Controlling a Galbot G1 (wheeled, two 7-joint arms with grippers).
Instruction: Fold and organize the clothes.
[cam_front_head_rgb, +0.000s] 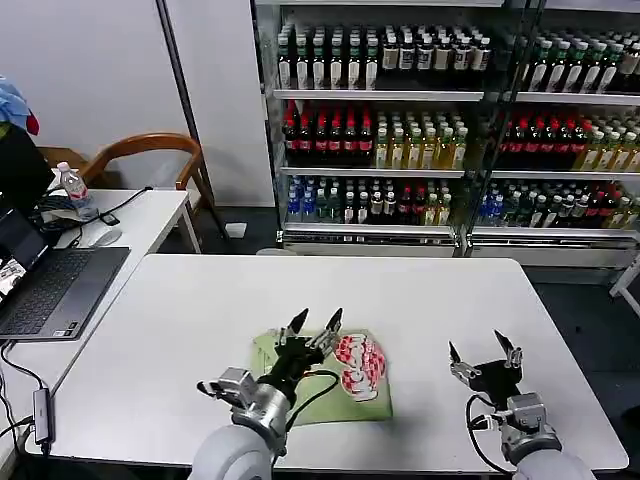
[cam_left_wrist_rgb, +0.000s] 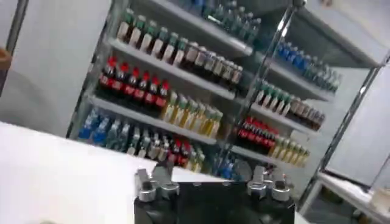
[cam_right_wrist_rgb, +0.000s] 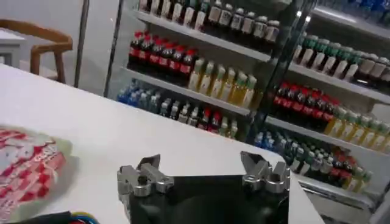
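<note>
The clothes are one light green shirt (cam_front_head_rgb: 300, 400), folded into a small flat square near the table's front edge, with its red-and-white checkered print (cam_front_head_rgb: 360, 365) facing up. My left gripper (cam_front_head_rgb: 315, 322) hovers high above the shirt's back left part, fingers spread open and pointing away from me, with nothing between them. In the left wrist view the left gripper (cam_left_wrist_rgb: 207, 180) also stands wide and empty. To the right of the shirt, my right gripper (cam_front_head_rgb: 485, 352) is open over bare table. The right wrist view has the right gripper (cam_right_wrist_rgb: 201, 163) empty, with the shirt (cam_right_wrist_rgb: 30, 176) off to one side.
The white table (cam_front_head_rgb: 200, 300) has free room behind and on both sides of the shirt. A side desk on the left holds a laptop (cam_front_head_rgb: 55, 285) and a water bottle (cam_front_head_rgb: 75, 190). A wooden chair (cam_front_head_rgb: 150, 150) and glass-fronted drink shelves (cam_front_head_rgb: 400, 130) stand behind.
</note>
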